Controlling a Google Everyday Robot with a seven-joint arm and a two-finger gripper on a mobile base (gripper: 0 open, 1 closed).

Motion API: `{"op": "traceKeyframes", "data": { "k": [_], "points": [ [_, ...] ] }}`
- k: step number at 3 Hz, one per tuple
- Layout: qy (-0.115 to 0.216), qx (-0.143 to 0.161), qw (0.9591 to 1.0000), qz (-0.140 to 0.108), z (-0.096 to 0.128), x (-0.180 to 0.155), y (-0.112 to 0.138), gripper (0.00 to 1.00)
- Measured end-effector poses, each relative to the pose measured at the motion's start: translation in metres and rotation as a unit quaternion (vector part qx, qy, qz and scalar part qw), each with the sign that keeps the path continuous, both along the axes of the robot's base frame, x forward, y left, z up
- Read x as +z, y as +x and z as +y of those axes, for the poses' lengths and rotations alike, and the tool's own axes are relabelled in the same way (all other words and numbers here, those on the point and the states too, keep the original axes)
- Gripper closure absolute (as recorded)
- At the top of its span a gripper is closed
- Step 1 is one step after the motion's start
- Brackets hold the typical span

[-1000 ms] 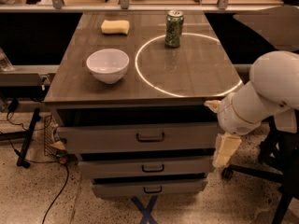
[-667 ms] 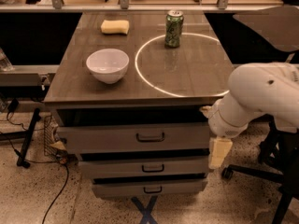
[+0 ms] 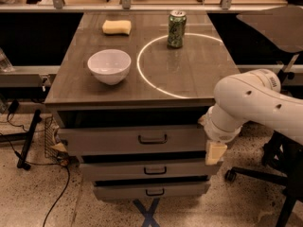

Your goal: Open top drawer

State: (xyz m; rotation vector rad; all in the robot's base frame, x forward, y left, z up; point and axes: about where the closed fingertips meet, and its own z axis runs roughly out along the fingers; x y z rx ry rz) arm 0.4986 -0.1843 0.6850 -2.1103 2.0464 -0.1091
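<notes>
The top drawer (image 3: 109,141) is the widest grey front, just under the tabletop, with a dark bar handle (image 3: 152,139) at its centre. A dark gap shows between it and the tabletop. My gripper (image 3: 214,152) hangs from the white arm (image 3: 251,103) at the drawer front's right end, to the right of the handle and a little lower. It is not touching the handle.
Two narrower grey drawers (image 3: 147,170) sit below. On the wooden table (image 3: 189,74) are a white bowl (image 3: 109,66), a green can (image 3: 176,29) and a yellow sponge (image 3: 117,27). A chair base (image 3: 265,174) stands at the right, and cables and a wire basket (image 3: 49,138) at the left.
The arm and gripper have moved left, from beside the cabinet's right edge to in front of the drawers' right end. The drawers have not moved.
</notes>
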Motion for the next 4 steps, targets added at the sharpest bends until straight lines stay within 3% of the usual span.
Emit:
{"op": "traceKeyframes", "data": {
  "k": [2, 3, 4],
  "points": [
    [-0.016, -0.016, 0.9997, 0.013, -0.022, 0.001, -0.026, 0.71],
    [-0.016, -0.016, 0.9997, 0.013, -0.022, 0.002, -0.026, 0.94],
    [-0.018, -0.017, 0.9995, 0.018, -0.024, 0.001, -0.032, 0.91]
  ]
}}
